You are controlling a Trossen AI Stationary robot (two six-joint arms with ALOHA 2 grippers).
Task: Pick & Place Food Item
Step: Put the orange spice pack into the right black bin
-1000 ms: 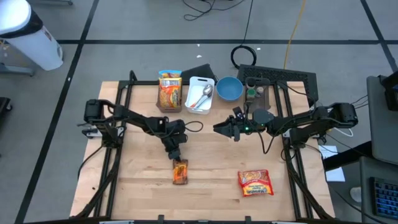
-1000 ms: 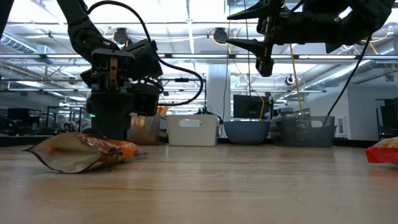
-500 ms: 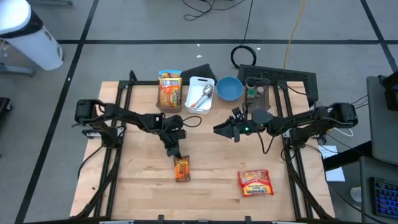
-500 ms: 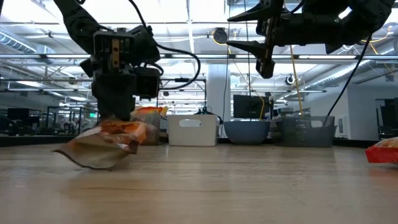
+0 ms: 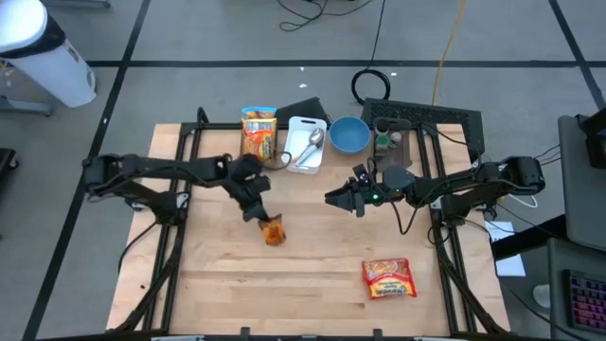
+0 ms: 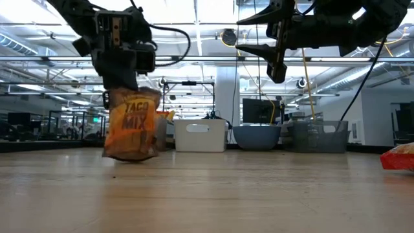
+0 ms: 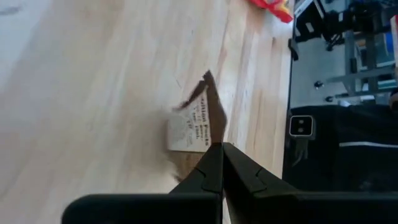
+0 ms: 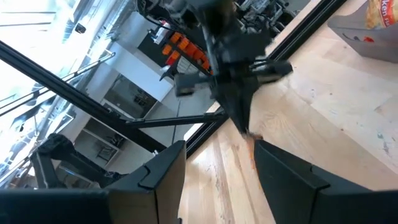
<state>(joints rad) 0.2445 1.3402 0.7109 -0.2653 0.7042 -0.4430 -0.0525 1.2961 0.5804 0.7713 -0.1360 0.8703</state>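
An orange taco-mix packet [image 6: 132,123] hangs upright below my left gripper [image 6: 123,85], which is shut on it left of the table's middle [image 5: 257,213]. In the high view the packet [image 5: 273,230] shows just nearer than the fingers. My right gripper [image 5: 333,197] hovers open, level and high, right of centre, with nothing between its fingers [image 8: 214,180]. A red packet [image 5: 389,278] lies flat on the table at the near right. My left gripper pinches the packet's upper edge [image 6: 129,92] between its two shut fingers, slanting down from the table's left. In the wrist view that edge [image 7: 202,152] meets the fingertips. The packet hangs upright below them; whether its lower edge [image 6: 129,157] still touches the table I cannot tell.
Along the far edge stand a clear bin with packets [image 5: 258,140], a white bin holding a spoon [image 5: 305,144], a blue bowl [image 5: 349,135] and a dark basket [image 5: 402,128]. Bare wood [image 5: 322,275] lies between the two packets.
My left gripper, shut on the packet throughout, has risen and drawn toward the table's far edge. The packet, which lay flat on the table, has been pulled up by its held edge and now hangs upright.
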